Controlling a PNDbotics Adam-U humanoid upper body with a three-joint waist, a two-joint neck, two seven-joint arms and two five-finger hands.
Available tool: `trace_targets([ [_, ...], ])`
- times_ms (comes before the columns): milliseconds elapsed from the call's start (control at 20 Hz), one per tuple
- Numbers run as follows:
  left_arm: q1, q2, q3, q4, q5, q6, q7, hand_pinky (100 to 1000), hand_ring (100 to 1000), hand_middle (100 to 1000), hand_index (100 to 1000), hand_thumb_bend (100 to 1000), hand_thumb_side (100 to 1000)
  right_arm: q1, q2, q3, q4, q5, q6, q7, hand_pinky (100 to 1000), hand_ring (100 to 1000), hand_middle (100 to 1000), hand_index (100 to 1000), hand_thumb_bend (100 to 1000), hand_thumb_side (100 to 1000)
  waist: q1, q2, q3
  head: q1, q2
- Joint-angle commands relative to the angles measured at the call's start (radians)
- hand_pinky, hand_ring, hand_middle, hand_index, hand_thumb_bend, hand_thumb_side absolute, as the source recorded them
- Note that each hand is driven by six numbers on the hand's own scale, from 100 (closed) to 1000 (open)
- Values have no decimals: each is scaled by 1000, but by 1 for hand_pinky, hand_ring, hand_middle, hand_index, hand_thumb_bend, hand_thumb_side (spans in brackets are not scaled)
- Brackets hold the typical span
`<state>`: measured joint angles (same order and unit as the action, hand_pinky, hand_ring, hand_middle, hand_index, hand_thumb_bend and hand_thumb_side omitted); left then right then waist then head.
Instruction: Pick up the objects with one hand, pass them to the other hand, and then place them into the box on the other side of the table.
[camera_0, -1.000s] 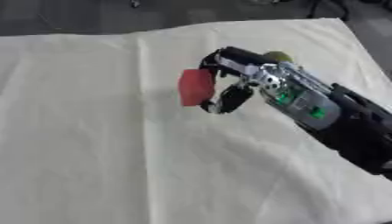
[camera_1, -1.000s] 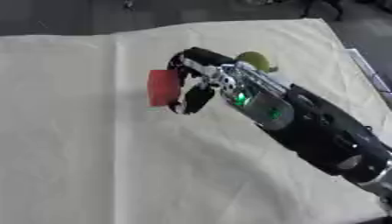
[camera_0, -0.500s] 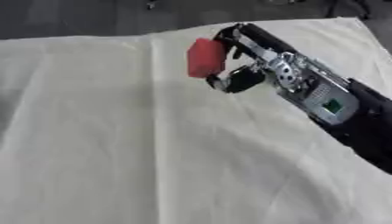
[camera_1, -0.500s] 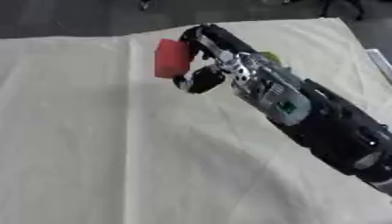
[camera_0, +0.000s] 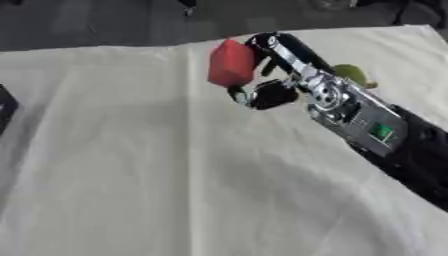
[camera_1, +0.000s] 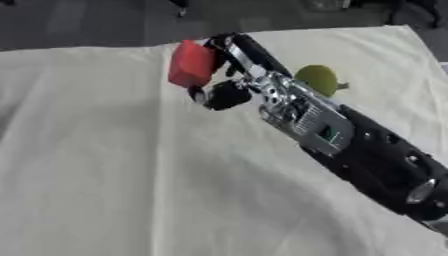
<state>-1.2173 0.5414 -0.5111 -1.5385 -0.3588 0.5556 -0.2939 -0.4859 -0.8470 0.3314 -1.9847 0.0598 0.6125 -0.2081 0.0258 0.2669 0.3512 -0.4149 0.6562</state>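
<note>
My right hand (camera_0: 273, 75) reaches in from the lower right and is shut on a red block (camera_0: 231, 63), held up above the cream cloth near the table's far side. A green round fruit (camera_1: 317, 79) lies on the cloth just beyond my right wrist. At the left edge of the left eye view a dark corner shows; I cannot tell what it is.
The cream cloth (camera_0: 149, 175) covers the whole table, with folds across it. Beyond its far edge the floor is dark, with unclear shapes there.
My right hand has lifted the red block and carried it toward the far side of the table. The picture has also shifted, and a dark corner has come in at the left.
</note>
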Motion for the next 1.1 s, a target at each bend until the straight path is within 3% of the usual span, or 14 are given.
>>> trace_targets([
  [50, -50, -36, -62, -27, 24, 21, -47, 789, 748, 755, 823, 468, 374, -25, -8, 4, -15, -18, 6, -29, 605, 687, 459, 606, 343, 100, 12, -42, 7, -4, -10],
  [300, -98, -106, -134, -44, 2, 62, -119, 803, 773, 777, 845, 595, 381, -40, 7, 29, -15, -26, -15, -35, 611, 688, 459, 606, 340, 100, 6, -42, 14, -24, -3],
  [550, -133, -177, -183, -35, -42, 82, -146, 811, 779, 782, 850, 640, 382, -45, 14, 50, -15, 10, -55, -26, 615, 689, 459, 605, 336, 100, 3, -43, 16, -35, 6],
  [650, -135, -185, -186, -32, -52, 82, -149, 811, 779, 782, 850, 640, 382, -45, 15, 52, -15, 18, -59, -23, 615, 689, 459, 605, 336, 100, 3, -43, 16, -36, 7],
  [900, -148, -248, -211, -34, -67, 61, -177, 826, 796, 789, 855, 773, 412, -67, 28, 69, -15, 42, -99, 10, 629, 695, 460, 606, 335, 100, -3, -37, 18, -37, 8],
  [1100, -143, -276, -222, -8, -107, 32, -196, 829, 803, 792, 855, 796, 377, -71, 38, 72, -15, 59, -128, 44, 628, 695, 460, 606, 334, 100, -7, -33, 23, -20, 3],
])
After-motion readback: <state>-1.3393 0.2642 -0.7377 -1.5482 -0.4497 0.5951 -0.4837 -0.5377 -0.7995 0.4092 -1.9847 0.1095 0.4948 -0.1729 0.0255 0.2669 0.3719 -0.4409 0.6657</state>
